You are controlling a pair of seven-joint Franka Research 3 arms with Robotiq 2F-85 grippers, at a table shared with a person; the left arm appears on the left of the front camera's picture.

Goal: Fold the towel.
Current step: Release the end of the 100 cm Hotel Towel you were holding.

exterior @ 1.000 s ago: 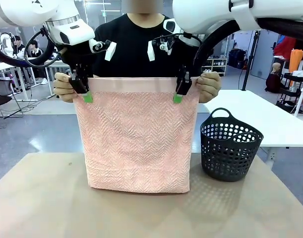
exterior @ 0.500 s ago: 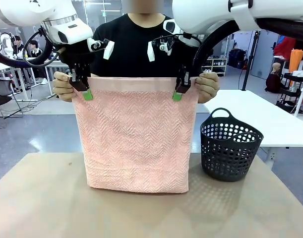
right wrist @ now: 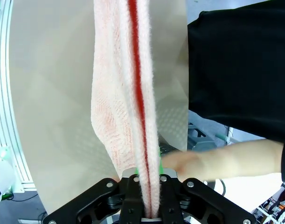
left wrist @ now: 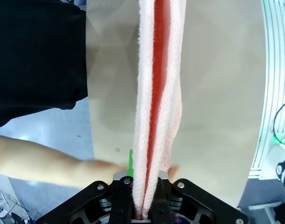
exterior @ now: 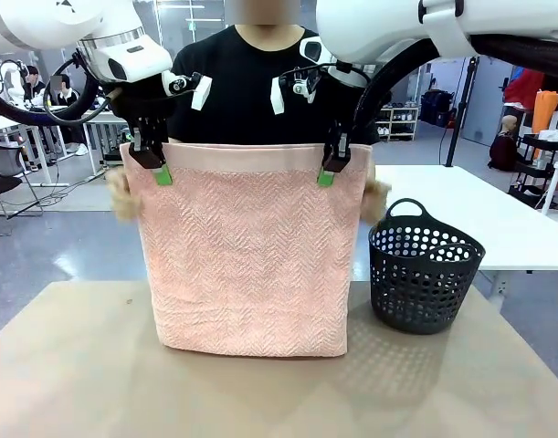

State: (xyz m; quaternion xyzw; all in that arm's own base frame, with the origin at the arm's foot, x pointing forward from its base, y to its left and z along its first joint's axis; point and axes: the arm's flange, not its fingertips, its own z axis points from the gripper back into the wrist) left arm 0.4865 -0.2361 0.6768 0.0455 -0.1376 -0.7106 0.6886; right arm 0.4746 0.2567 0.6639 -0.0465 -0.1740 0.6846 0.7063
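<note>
Front view: salmon-pink herringbone towel (exterior: pixel 251 255), doubled, vertical, plain hem band (exterior: pixel 247 155) uppermost.

There is one towel (exterior: pixel 251 255) at centre frame, one dark basket (exterior: pixel 425 274) at the right and one table (exterior: pixel 78 365) across the bottom. There are two grippers: the left gripper (exterior: pixel 157 164) at upper left and the right gripper (exterior: pixel 331 167) right of centre. One person (exterior: pixel 251 82) stands at top centre with two blurred hands: one hand (exterior: pixel 123 196) left of the towel, the other hand (exterior: pixel 377 193) right of it.

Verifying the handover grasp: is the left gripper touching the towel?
Touching. In the left wrist view the left gripper has the towel clamped at its doubled top edge between its fingers, with no gap. The front view shows it pinching the hem band near the corner.
</note>
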